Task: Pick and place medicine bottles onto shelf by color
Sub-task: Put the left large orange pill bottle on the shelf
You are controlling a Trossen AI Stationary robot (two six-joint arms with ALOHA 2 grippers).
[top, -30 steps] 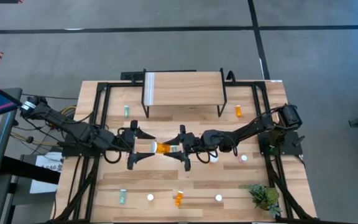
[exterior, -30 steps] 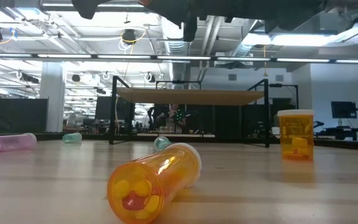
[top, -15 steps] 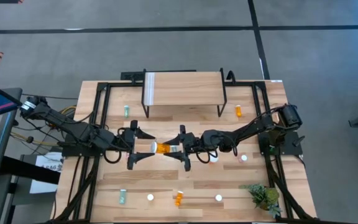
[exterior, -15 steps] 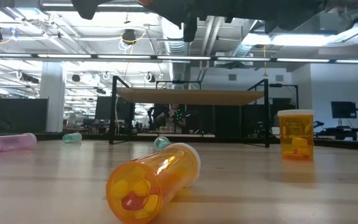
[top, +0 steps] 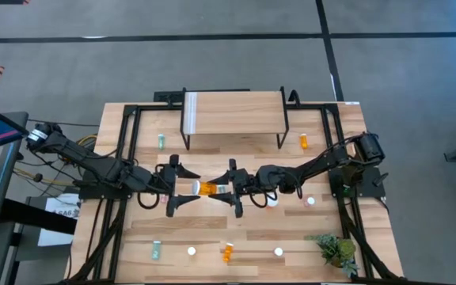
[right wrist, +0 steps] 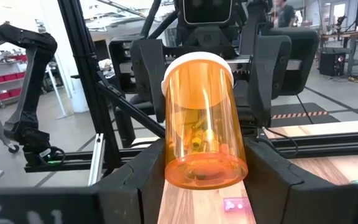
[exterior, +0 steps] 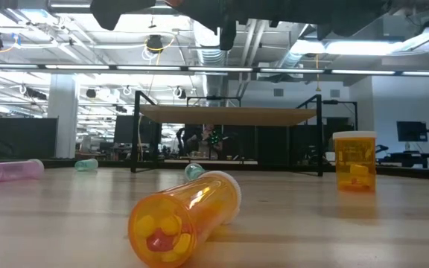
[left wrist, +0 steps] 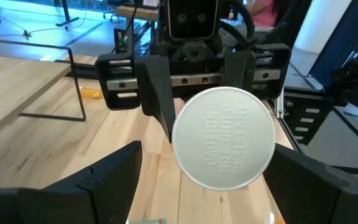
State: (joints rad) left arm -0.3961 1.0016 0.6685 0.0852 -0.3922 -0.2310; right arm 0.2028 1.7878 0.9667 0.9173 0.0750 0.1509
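High view, frame centre: wide orange bottle [top: 207, 189] held sideways above the table, right gripper [top: 234, 189] clamped on its orange end, left gripper [top: 174, 188] spread wide around the lid. Handover stage, apparently; next, left closing, right letting go, then shelf [top: 236, 111].

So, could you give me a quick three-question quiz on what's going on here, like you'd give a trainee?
1. Which gripper grips the orange bottle between the arms? A) left B) right C) both
2. True or false: a bottle already stands on the shelf.
3. Fill in: the left gripper is ___, facing the bottle's white lid.
Key: 1 B, the right gripper; 2 false; 3 open.
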